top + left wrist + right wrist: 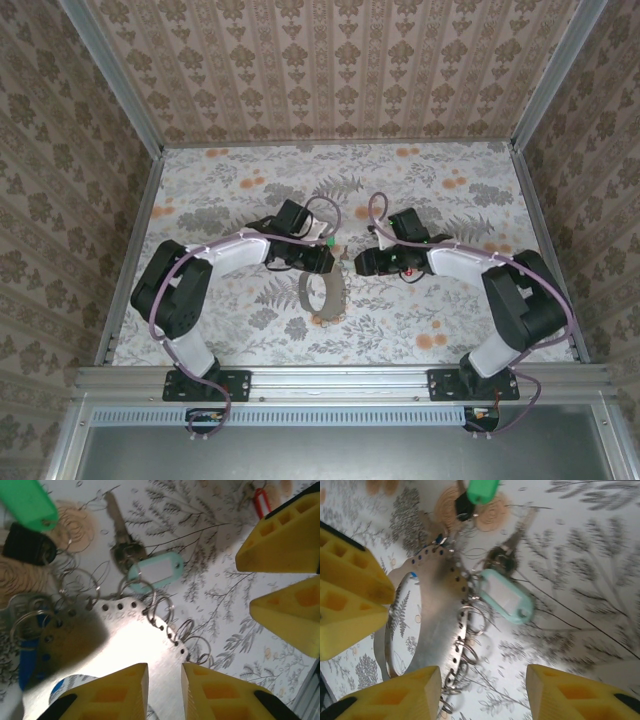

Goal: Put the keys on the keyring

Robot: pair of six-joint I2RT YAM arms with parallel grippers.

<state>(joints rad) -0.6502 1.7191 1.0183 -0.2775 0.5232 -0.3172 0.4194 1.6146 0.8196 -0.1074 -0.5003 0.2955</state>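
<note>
Teal-tagged key (507, 602) lies ahead of the right gripper (484, 675), wide and empty. Left gripper (165, 667) sits narrow at the keyring (125, 645); hold unclear.

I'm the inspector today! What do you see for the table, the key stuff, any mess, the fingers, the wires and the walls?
Surface: flowery tablecloth, lying flat.
Job's things: metal band with punched holes, split rings along its edge; key with mint tag beside the rings; green tag and red tag farther off.
Clutter: nothing seen.
Grippers: left gripper fingers nearly together over the band, grip unclear; right gripper fingers wide apart.
Cables: purple cables looping by each gripper.
Surroundings: patterned wallpaper walls, metal rail in front.
</note>
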